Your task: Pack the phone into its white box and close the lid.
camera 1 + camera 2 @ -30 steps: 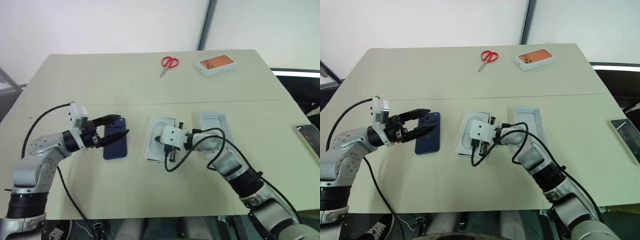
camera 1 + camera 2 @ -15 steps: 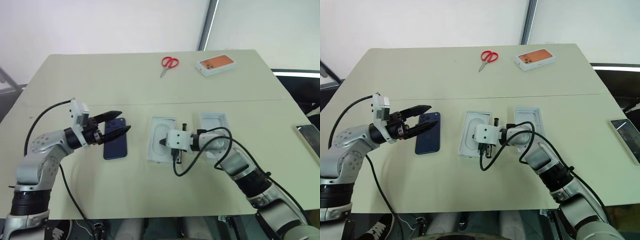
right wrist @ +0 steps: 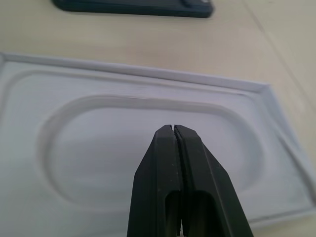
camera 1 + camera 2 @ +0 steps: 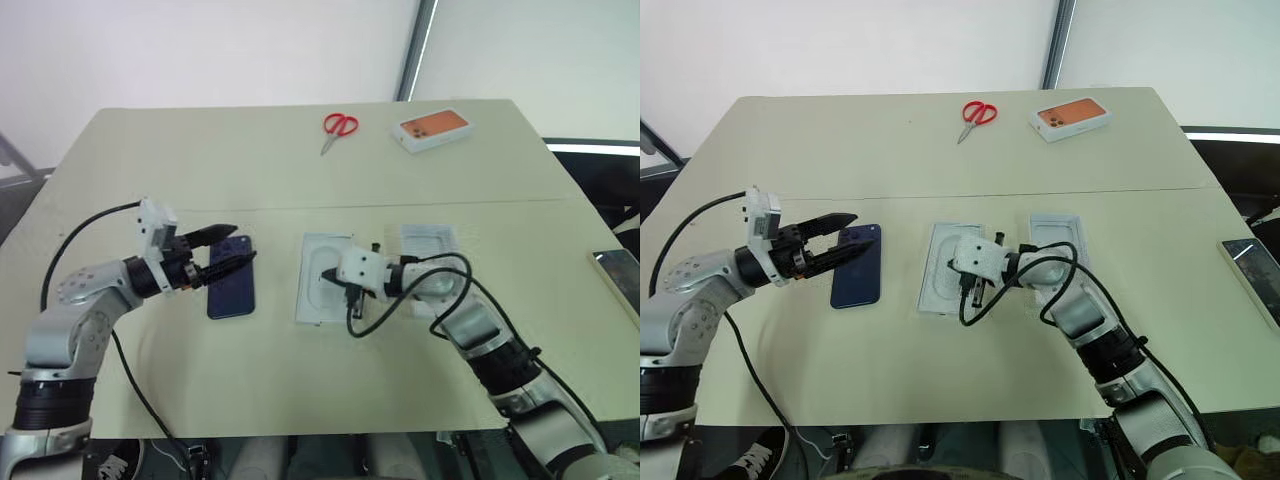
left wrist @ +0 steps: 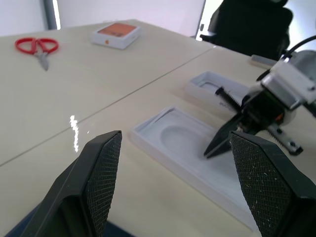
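The dark navy phone (image 4: 231, 285) lies flat on the table, left of centre. My left gripper (image 4: 245, 244) hangs open over the phone's far end with nothing between its fingers. In the middle lies a shallow white tray (image 4: 316, 306) whose white floor has an oval outline; I cannot tell whether it is the white box with an insert in it. My right gripper (image 3: 174, 127) is shut and empty, its tip just above that oval. To the right the lid (image 4: 430, 240) lies open side up, partly hidden by my right arm.
Red scissors (image 4: 338, 126) and a box with an orange phone picture (image 4: 432, 129) lie at the table's far side. A flat device (image 4: 620, 272) sits at the right edge. A black cable (image 4: 372, 322) loops from my right wrist over the table.
My right gripper has shifted a little to the right and turned, its tip now pointing left over the oval. The left gripper has stayed open by the phone.
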Tool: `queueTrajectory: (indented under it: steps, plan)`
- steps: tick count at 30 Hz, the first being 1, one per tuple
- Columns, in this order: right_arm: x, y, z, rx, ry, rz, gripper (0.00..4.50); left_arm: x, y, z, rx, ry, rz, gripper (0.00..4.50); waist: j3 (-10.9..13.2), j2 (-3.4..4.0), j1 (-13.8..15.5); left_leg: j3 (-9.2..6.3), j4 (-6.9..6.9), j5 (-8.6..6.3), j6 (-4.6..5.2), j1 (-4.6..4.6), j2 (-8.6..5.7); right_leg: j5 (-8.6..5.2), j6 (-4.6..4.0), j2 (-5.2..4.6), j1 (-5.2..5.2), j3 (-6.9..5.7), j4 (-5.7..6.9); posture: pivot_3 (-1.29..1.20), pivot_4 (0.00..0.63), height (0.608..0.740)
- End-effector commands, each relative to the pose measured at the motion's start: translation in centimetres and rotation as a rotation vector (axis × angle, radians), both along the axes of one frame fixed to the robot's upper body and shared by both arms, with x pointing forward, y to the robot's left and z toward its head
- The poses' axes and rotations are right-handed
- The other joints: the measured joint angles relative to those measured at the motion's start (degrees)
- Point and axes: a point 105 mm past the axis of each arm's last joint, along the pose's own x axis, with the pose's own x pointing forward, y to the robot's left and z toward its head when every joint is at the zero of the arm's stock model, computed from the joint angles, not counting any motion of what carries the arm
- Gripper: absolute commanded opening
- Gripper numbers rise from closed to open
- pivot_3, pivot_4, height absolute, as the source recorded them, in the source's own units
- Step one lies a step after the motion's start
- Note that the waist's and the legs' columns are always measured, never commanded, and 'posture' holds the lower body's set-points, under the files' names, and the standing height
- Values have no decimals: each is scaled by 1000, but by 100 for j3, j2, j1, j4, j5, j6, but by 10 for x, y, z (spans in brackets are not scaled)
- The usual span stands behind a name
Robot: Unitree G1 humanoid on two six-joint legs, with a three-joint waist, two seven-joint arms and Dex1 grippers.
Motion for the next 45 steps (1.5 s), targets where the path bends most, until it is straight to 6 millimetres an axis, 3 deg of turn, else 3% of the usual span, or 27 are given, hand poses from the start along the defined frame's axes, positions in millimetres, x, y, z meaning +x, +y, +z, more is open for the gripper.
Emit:
queueTrajectory:
  steps: [1,7,9,13,19,22,24,32,38,45]
  plan:
    - [6,6,44,119,-80,6,55,7,20,7,-7,51,76,3670,0,0,-4,0,0,0,0,0,0,0,0,0,-1,0,2,0,150,740]
    - [15,29,52,164,-83,8,55,12,47,0,-97,235,163,3670,0,0,-47,0,-3,0,0,0,2,-1,0,1,-11,0,15,0,150,740]
    - [16,53,55,186,-92,37,55,11,60,-13,-140,376,221,3670,0,-1,-68,1,-2,1,-1,-1,1,-1,0,0,-13,1,18,0,150,740]
    - [14,95,52,162,-112,96,55,10,77,-22,-216,490,287,3670,0,-1,-156,-4,-4,8,-13,-1,1,-1,0,2,-17,1,24,0,150,740]
    - [19,126,40,52,-109,122,55,12,84,-40,-240,581,366,3670,-1,-2,-141,-6,-9,23,-38,-1,-1,-1,0,2,-20,0,26,0,150,740]
    - [24,134,23,-82,-90,114,55,4,82,-67,-174,709,387,3670,-3,-5,-168,-6,-10,23,-39,-1,-2,-1,0,2,-23,1,28,0,150,740]
    - [20,141,20,-87,-56,142,55,1,75,-70,-222,745,356,3670,-4,-5,-162,-3,-14,23,-39,-1,-2,-1,-1,2,-31,1,35,0,150,740]
    - [12,148,-3,-156,56,168,55,-1,66,-92,-202,858,374,3670,-15,-1,-142,-3,-14,23,-40,3,-4,-1,-1,-1,-28,1,36,0,150,740]
    - [10,149,-9,-176,68,166,55,-5,54,-102,-171,909,344,3670,-27,4,-128,-5,-20,11,-21,44,-8,-1,-1,-4,-8,0,33,0,150,740]
    - [32,130,-1,-212,8,95,55,-4,45,-100,-210,908,320,3670,-54,25,-102,-5,-25,3,-10,67,-12,-1,-1,-7,12,0,29,0,150,740]
